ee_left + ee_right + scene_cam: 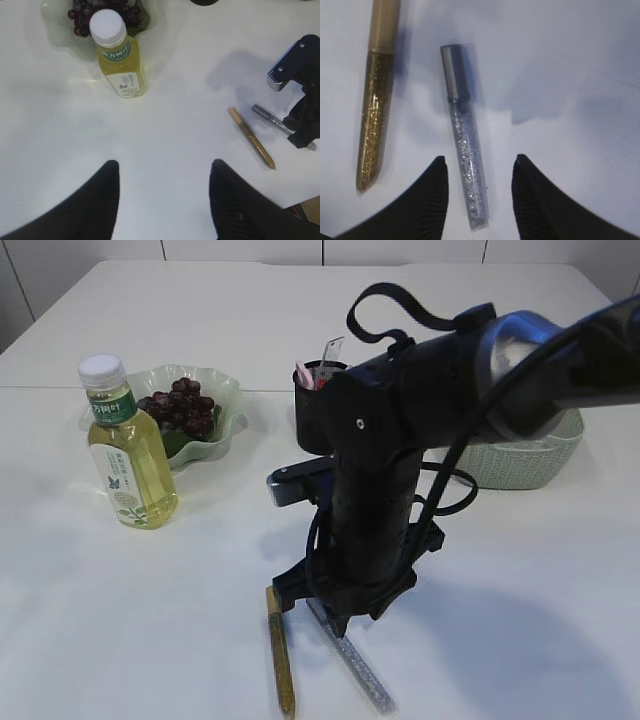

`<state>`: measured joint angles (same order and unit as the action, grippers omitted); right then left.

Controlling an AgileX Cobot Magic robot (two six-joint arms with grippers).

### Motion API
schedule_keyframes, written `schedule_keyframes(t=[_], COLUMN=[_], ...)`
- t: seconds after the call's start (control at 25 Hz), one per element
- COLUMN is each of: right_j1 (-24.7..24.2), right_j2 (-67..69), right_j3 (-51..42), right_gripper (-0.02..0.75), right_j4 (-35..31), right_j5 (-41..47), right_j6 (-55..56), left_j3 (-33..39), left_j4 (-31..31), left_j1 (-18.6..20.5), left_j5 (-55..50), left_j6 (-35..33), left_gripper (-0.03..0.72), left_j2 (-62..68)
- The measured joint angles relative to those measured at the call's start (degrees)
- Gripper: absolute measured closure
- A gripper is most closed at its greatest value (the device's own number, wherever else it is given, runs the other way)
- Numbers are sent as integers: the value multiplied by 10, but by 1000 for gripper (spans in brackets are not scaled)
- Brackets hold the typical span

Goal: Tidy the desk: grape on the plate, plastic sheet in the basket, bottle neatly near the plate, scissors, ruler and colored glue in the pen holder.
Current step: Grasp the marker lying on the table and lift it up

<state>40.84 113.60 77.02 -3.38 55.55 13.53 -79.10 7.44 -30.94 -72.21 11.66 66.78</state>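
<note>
Over on the left, the bottle (128,445) of yellow drink is standing upright on the white table (120,620), just in front of the green plate (225,400), and the grapes (182,408) are sitting on that plate. From the left wrist view, the left gripper (164,172) is hovering above bare table, its fingers (107,187) spread wide apart and holding nothing, well short of the bottle.

Moving to the middle, the gold glue stick (281,653) is lying flat on the table near the front edge, and the silver glue stick (358,668) is lying just beside it, the two angled apart and not touching. The right gripper (480,172) is pointing straight down over the silver one; its jaws are standing open with the lower end of that stick lying between the fingertips (439,187), though I cannot tell if they are touching it. The gold stick is sitting outside the jaws, to the left in the wrist view.

Behind the arm, the dark pen holder (312,375) is showing a few items poking out of its top. On the far right, the pale green basket (540,465) is sitting on the table, mostly hidden by the arm.
</note>
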Motion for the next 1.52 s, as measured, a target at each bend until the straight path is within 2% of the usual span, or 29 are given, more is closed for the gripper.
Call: schedule_keyframes(t=[0.36,1.2,1.28,1.44,1.52], right_j1=[10,11,11,11,11], right_j2=[41,64,64,64,64], right_j3=[0,0,0,0,0], right_gripper=[393,393,410,532,569], right_j4=[2,2,2,2,0], right_j5=[-37,-36,-36,-35,-35], right_j6=[-6,-8,-8,-8,-8], left_j3=[0,0,0,0,0], left_j4=[0,25,26,26,26], left_j1=[0,0,0,0,0], left_j5=[0,0,0,0,0], left_j6=[0,0,0,0,0], left_gripper=[272,272,272,272,272], left_j2=[0,0,0,0,0])
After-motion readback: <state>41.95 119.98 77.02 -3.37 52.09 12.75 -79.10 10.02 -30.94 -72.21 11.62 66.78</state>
